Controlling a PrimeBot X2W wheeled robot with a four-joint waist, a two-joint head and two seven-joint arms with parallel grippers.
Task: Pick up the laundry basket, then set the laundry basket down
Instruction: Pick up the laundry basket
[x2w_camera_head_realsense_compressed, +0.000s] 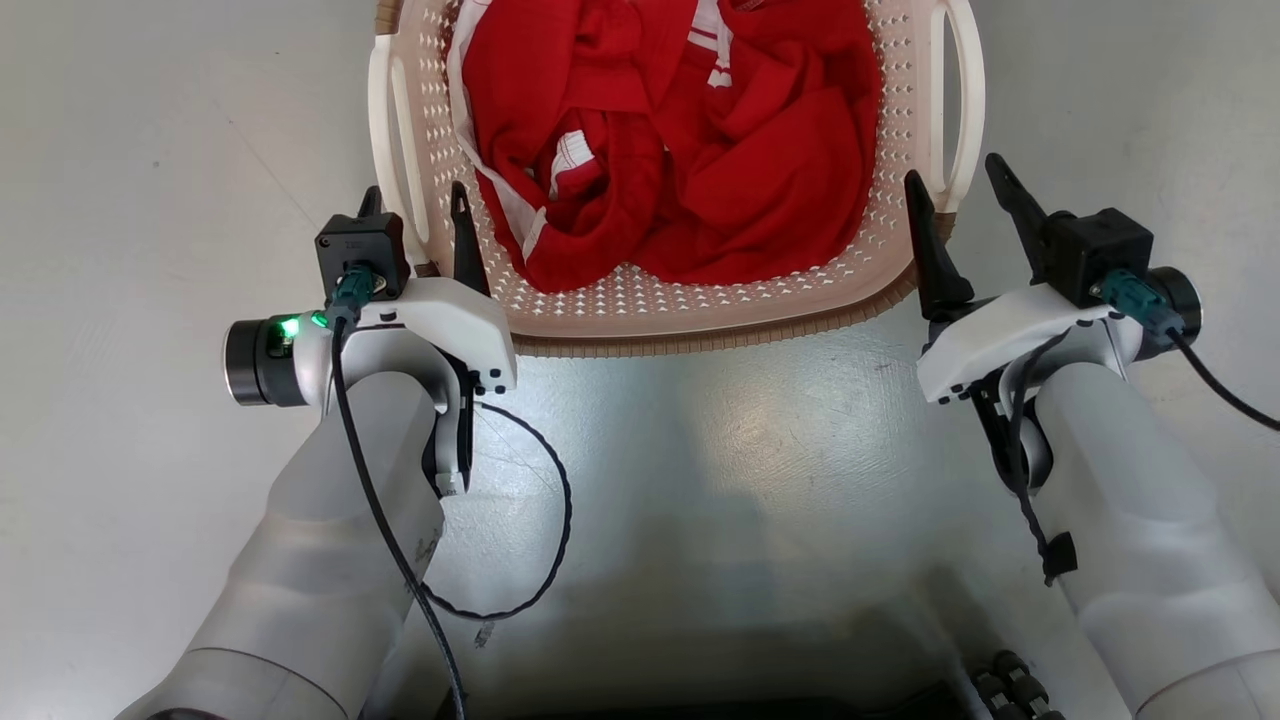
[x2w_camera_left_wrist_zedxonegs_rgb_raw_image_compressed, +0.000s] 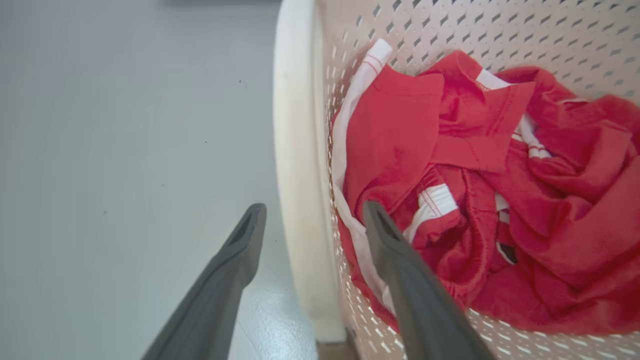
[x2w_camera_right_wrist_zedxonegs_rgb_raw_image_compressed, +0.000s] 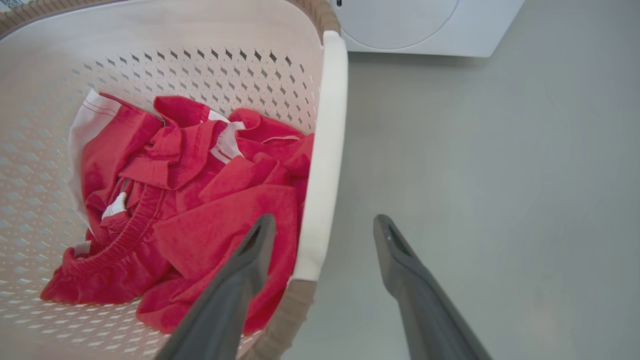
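Laundry basket (x2w_camera_head_realsense_compressed: 700, 300), cream with small holes, a brown ribbed rim and white side handles, sits on the grey floor (x2w_camera_head_realsense_compressed: 150, 150), heaped with red clothes (x2w_camera_head_realsense_compressed: 700, 130). At either side the left pincer (x2w_camera_head_realsense_compressed: 415, 195) and the right pincer (x2w_camera_head_realsense_compressed: 953, 172) gape wide, each astride a handle with one finger inside the basket and one outside.

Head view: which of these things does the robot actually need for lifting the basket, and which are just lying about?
For the job:
laundry basket
left gripper, open
right gripper, open

Just there:
red clothes, lying inside the basket
grey floor
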